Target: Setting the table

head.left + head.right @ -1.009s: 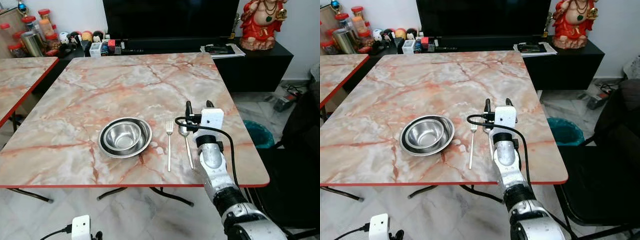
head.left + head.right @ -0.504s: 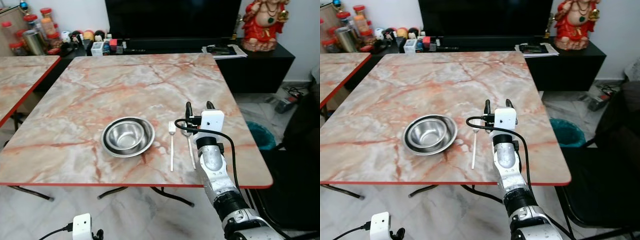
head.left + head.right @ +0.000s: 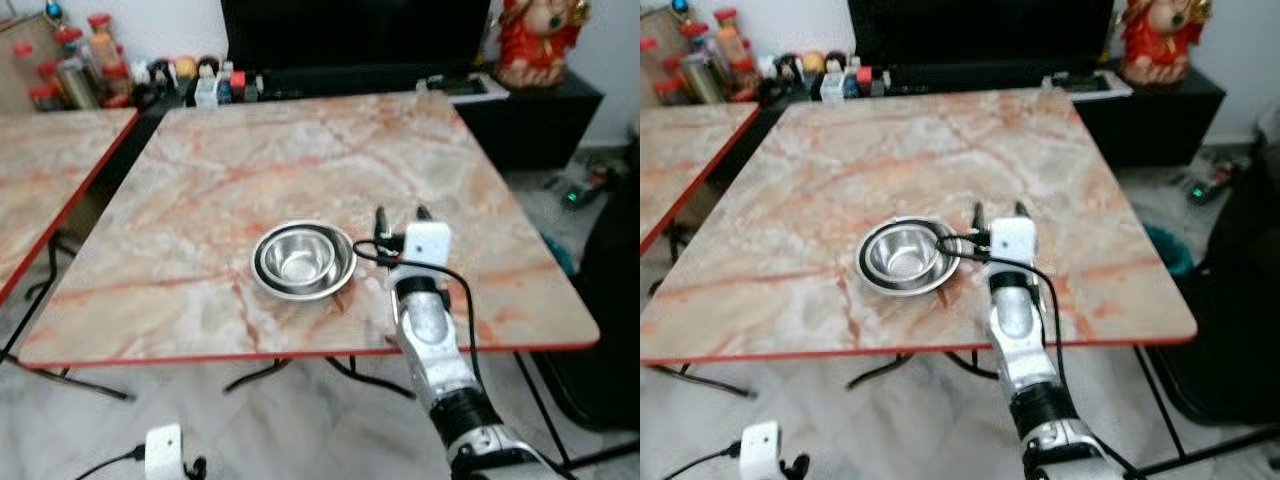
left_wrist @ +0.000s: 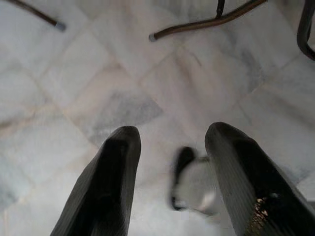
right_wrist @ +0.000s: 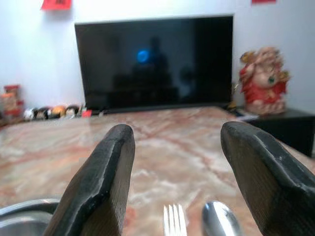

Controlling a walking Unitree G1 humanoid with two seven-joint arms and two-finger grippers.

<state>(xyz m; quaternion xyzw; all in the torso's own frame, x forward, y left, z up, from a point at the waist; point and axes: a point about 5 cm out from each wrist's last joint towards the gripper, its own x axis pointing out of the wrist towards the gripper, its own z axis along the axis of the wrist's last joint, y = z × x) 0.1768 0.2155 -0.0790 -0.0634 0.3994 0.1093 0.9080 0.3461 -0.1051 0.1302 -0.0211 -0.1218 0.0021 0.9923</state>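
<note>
Already laid on the marble-patterned table (image 3: 200, 190): steel bowl (image 3: 303, 260), nested in a second, wider steel dish; fork (image 5: 173, 220) and spoon (image 5: 220, 220) just beside it on the right-arm side, seen from the right wrist view with tines and spoon bowl pointing away from the robot. Judged as a largely complete single place setting: bowl, fork and spoon down, nothing in hand. Possibly left: further items such as a glass or a second setting; not determinable from the frames.

Right gripper (image 3: 398, 216) raised over the near right part of the table, just beside the bowl and directly above the cutlery. Fingers spread wide, gripping nothing. Left gripper (image 4: 170, 182) hanging idle below table level, pointed at the floor, fingers parted and empty.

Materials and shapes:
- Table: square top, glossy, cream with orange-red veining, thin red edge band, dark metal legs.
- Bowl: round, polished stainless steel, reflective interior, rolled rim.
- Fork and spoon: bright metal, slender; handles hidden under the arm in the head views.
- Gripper fingers: long, black, matte, slightly grained pads.
- Floor (image 4: 98, 73): pale marbled tile with faint joints.

Background: black television (image 5: 155, 61) on a low dark cabinet, red figurine (image 5: 261, 81) at its side.
</note>
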